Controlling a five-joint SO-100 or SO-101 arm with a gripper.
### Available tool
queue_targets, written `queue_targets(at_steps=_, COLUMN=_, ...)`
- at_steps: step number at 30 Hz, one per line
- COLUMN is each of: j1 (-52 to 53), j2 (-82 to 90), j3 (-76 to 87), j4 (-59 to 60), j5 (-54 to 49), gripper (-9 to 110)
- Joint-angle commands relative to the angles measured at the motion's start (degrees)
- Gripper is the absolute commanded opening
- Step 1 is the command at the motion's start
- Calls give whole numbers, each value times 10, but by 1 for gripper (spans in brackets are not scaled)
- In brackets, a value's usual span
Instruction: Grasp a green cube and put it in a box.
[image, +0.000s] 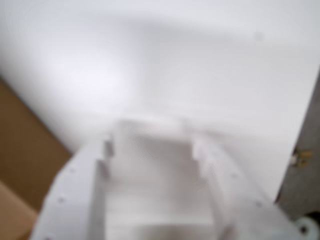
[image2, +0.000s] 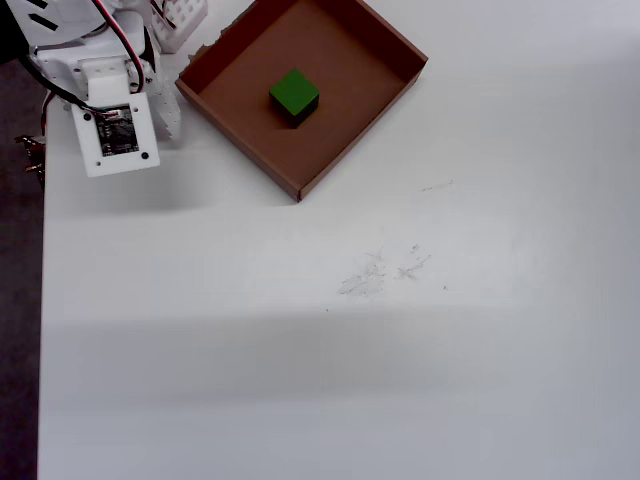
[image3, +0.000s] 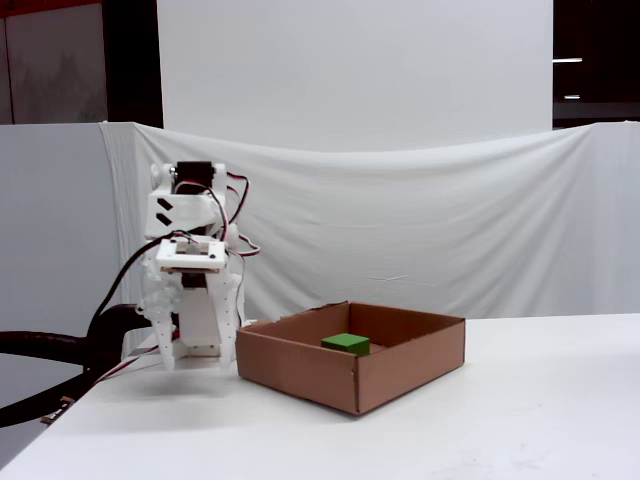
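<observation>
The green cube (image2: 294, 95) lies on the floor of the brown cardboard box (image2: 240, 138) at the back of the table; the fixed view shows the cube (image3: 346, 343) inside the box (image3: 300, 375). My arm is folded beside the box, apart from it. My gripper (image3: 195, 350) points down at the table. In the blurred wrist view its white jaws (image: 152, 145) stand apart with only white table between them. A brown cardboard surface (image: 20, 150) shows at the left there. In the overhead view the arm's circuit board (image2: 115, 135) hides the gripper.
The white table (image2: 350, 350) stretches in front of and right of the box, with faint scuff marks (image2: 380, 270). Its left edge (image2: 40, 300) drops to a dark floor. A white cloth backdrop (image3: 420, 230) hangs behind. Cables (image3: 60, 350) trail left of the arm.
</observation>
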Motion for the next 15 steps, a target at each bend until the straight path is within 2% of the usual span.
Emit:
queue_targets(at_steps=1, j1=-1, j2=4, j3=-4, j4=0, j5=3, gripper=22)
queue_targets(at_steps=15, j1=-1, j2=4, j3=-4, j4=-1, j5=6, gripper=22)
